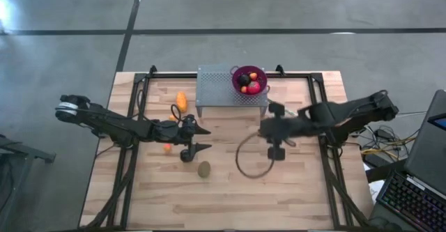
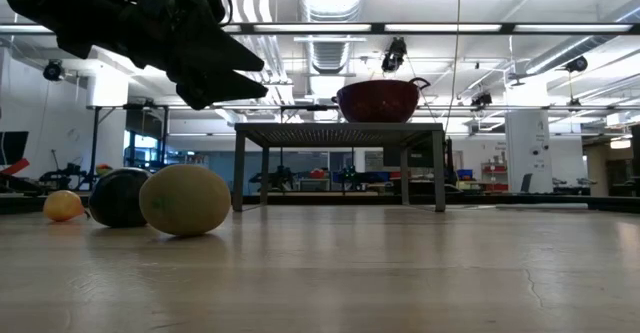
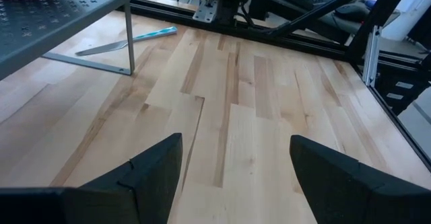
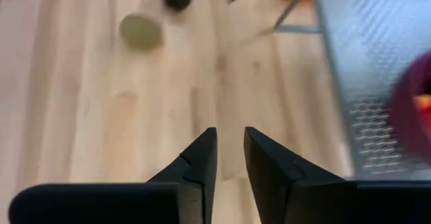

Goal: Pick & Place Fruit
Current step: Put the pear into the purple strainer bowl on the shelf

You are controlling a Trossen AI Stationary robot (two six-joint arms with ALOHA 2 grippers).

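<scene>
Wooden table [image 1: 230,197]: left hand [image 1: 202,140] spread, level above boards; right hand [image 4: 229,158] nearly pressed together, empty.

Fruit [image 1: 203,168] – scattered on table, some bowled

Bare boards spread wide in front of the grey perforated stand [image 1: 232,90], open from the brown-green oval fruit [image 1: 204,168] across to the right rail, with a dark cable loop [image 1: 252,159] hanging above. Left of the stand it's tighter: the elongated orange fruit [image 1: 181,101] sits just beside it, and a small orange ball [image 1: 167,147] and a near-black round fruit [image 2: 118,197] cluster by the oval. Just right of the stand, a silver utensil [image 3: 124,42] lies flat.
</scene>
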